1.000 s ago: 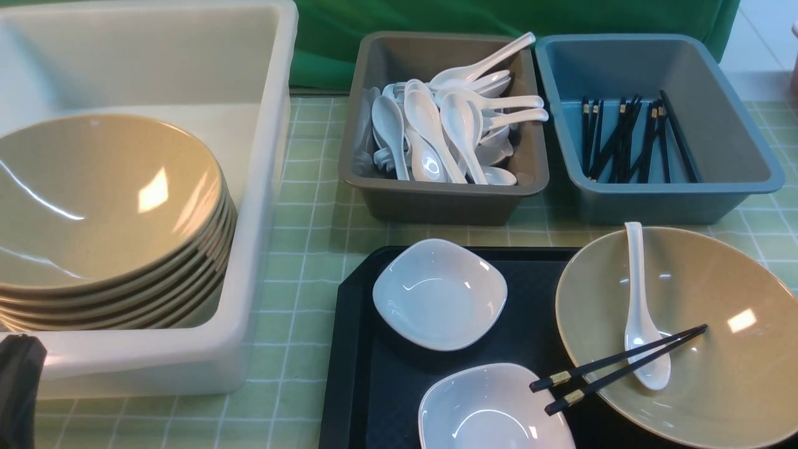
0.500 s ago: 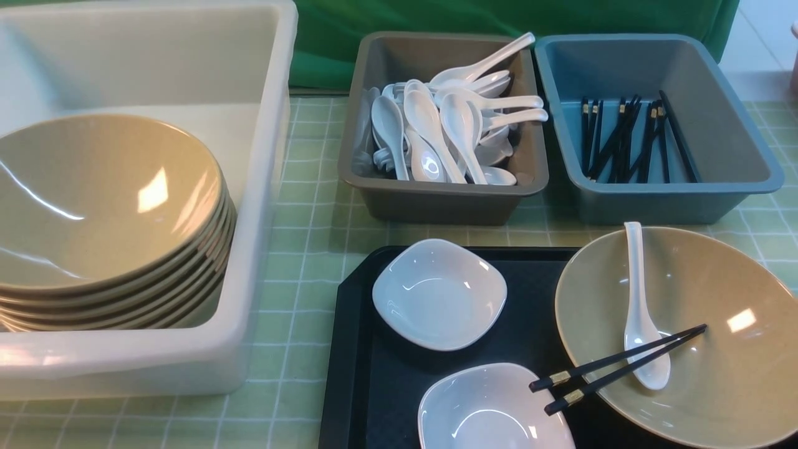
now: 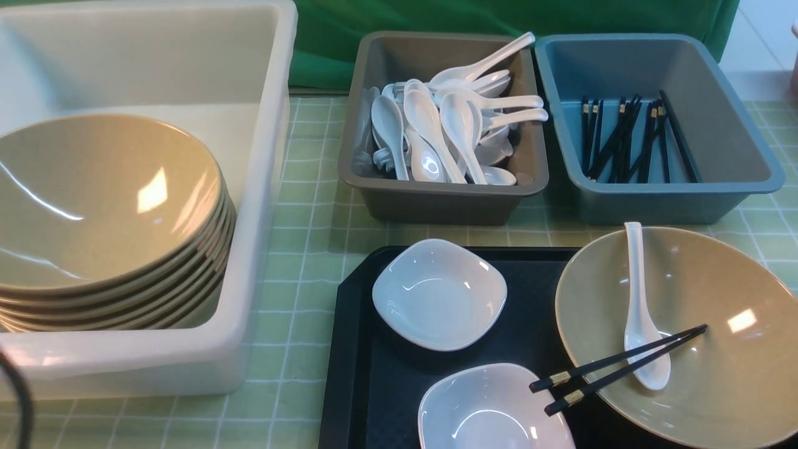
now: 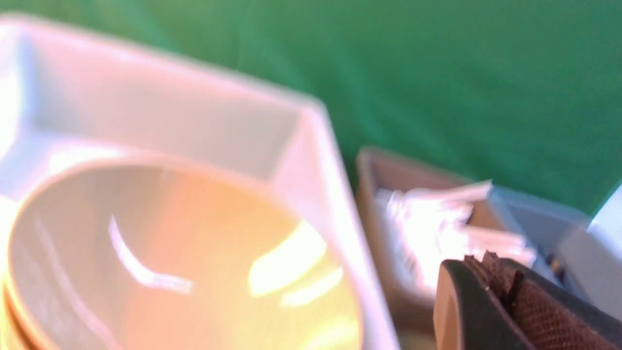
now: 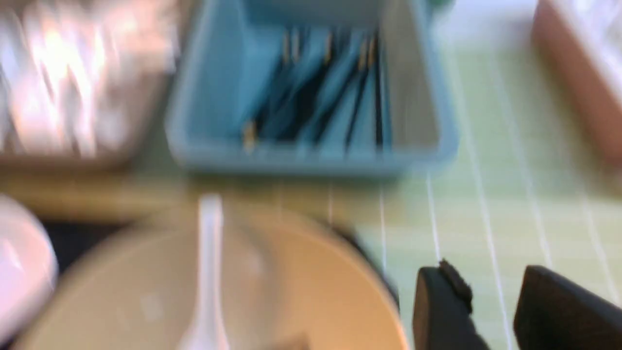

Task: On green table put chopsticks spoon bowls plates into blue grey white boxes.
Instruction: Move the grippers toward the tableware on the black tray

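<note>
On the black tray (image 3: pixel 349 349) lie two white plates (image 3: pixel 439 293) (image 3: pixel 492 411) and a tan bowl (image 3: pixel 735 374). A white spoon (image 3: pixel 639 312) and black chopsticks (image 3: pixel 617 368) rest in that bowl. A stack of tan bowls (image 3: pixel 106 206) fills the white box (image 3: pixel 262 187). The grey box (image 3: pixel 436 199) holds spoons and the blue box (image 3: pixel 735 168) holds chopsticks. My left gripper (image 4: pixel 481 257) is shut and empty, near the white box's corner. My right gripper (image 5: pixel 486 282) is open and empty over the green table (image 5: pixel 510 170), beside the bowl (image 5: pixel 291 291). Neither gripper appears in the front view.
A green curtain (image 3: pixel 499 15) hangs behind the boxes. A thin dark cable (image 3: pixel 24 405) shows at the lower left edge of the front view. A brownish container edge (image 5: pixel 578 73) stands beyond the blue box (image 5: pixel 311 155) in the blurred right wrist view.
A black part of my left arm at the front view's lower left corner has left the picture; only a thin cable shows there now. The tableware has not moved.
</note>
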Robot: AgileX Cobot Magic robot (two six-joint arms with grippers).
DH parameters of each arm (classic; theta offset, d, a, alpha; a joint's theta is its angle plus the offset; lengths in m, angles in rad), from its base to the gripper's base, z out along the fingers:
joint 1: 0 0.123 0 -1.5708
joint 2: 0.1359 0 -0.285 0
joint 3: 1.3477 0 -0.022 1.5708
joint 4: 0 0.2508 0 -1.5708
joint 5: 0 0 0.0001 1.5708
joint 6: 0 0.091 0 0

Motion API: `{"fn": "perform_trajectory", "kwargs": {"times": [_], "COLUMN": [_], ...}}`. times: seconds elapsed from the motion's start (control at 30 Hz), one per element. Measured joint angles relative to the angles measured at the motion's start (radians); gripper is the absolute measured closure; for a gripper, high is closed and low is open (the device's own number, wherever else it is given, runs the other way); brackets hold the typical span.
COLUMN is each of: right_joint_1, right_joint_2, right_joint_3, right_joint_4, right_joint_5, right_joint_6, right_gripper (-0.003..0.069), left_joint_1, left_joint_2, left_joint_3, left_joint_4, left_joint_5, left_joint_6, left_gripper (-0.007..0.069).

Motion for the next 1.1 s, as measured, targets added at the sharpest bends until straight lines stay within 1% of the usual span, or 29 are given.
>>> {"fn": "perform_trajectory", "kwargs": {"times": [0.07,0.1,0.13,0.17,0.2,0.23,0.27,0.3,0.33,0.37,0.4,0.43,0.5,0.53,0.57,0.6,0.63,0.7,0.8,0.97,1.03,1.07,1.1], "right_joint_1": [0.022,0.041,0.046,0.086,0.090,0.128,0.137,0.169,0.189,0.213,0.219,0.228,0.242,0.250,0.251,0.257,0.265,0.272,0.299,0.316,0.316,0.316,0.316], "right_joint_2": [0.059,0.091,0.091,0.150,0.150,0.189,0.198,0.231,0.246,0.274,0.281,0.297,0.330,0.357,0.360,0.387,0.408,0.422,0.480,0.557,0.584,0.589,0.604], "right_joint_3": [0.000,-0.002,-0.002,-0.009,-0.009,-0.015,-0.016,-0.018,-0.018,-0.018,-0.018,-0.018,-0.018,-0.023,-0.023,-0.032,-0.040,-0.045,-0.050,-0.065,-0.087,-0.091,-0.107], "right_joint_4": [0.031,0.061,0.068,0.141,0.151,0.224,0.241,0.295,0.323,0.342,0.344,0.349,0.356,0.357,0.357,0.357,0.357,0.357,0.357,0.357,0.357,0.357,0.357], "right_joint_5": [0.072,0.117,0.127,0.196,0.202,0.239,0.244,0.252,0.255,0.257,0.257,0.257,0.245,0.232,0.231,0.221,0.216,0.211,0.167,0.133,0.128,0.128,0.131], "right_joint_6": [-0.139,-0.245,-0.267,-0.460,-0.480,-0.631,-0.667,-0.788,-0.867,-0.963,-0.988,-1.034,-1.113,-1.158,-1.158,-1.195,-1.226,-1.247,-1.317,-1.389,-1.405,-1.410,-1.428], "right_gripper": [0.0424,0.0424,0.0424,0.0424,0.0424,0.0424,0.0423,0.0421,0.0419,0.0412,0.0410,0.0403,0.0389,0.0372,0.0370,0.0349,0.0331,0.0319,0.0296,0.0301,0.0344,0.0344,0.0397], "left_joint_1": [0.000,0.000,0.000,0.000,0.000,0.000,0.000,0.000,-0.003,-0.013,-0.018,-0.033,-0.053,-0.075,-0.080,-0.095,-0.105,-0.109,-0.110,-0.110,-0.110,-0.110,-0.110], "left_joint_2": [0.026,0.045,0.045,0.076,0.080,0.106,0.109,0.127,0.135,0.139,0.140,0.140,0.140,0.140,0.140,0.140,0.140,0.140,0.140,0.140,0.140,0.140,0.140], "left_joint_3": [0.000,0.000,0.000,0.000,0.000,0.000,0.000,0.000,0.000,0.000,0.000,0.000,0.000,0.000,0.000,0.000,0.000,0.000,0.000,0.000,0.000,0.000,0.000], "left_joint_4": [-0.041,-0.080,-0.087,-0.148,-0.156,-0.240,-0.240,-0.314,-0.369,-0.445,-0.467,-0.531,-0.606,-0.659,-0.673,-0.712,-0.741,-0.752,-0.758,-0.758,-0.758,-0.758,-0.758], "left_joint_5": [0.039,0.076,0.083,0.138,0.145,0.205,0.205,0.244,0.257,0.267,0.270,0.271,0.274,0.284,0.285,0.292,0.299,0.301,0.304,0.305,0.306,0.306,0.306], "left_joint_6": [0.012,0.031,0.031,0.095,0.106,0.205,0.220,0.333,0.406,0.558,0.598,0.695,0.839,0.954,0.979,1.046,1.086,1.103,1.125,1.129,1.129,1.129,1.129], "left_gripper": [0.0626,0.0626,0.0626,0.0626,0.0626,0.0626,0.0626,0.0626,0.0626,0.0626,0.0626,0.0626,0.0626,0.0626,0.0626,0.0626,0.0626,0.0626,0.0626,0.0626,0.0626,0.0626,0.0626]}}
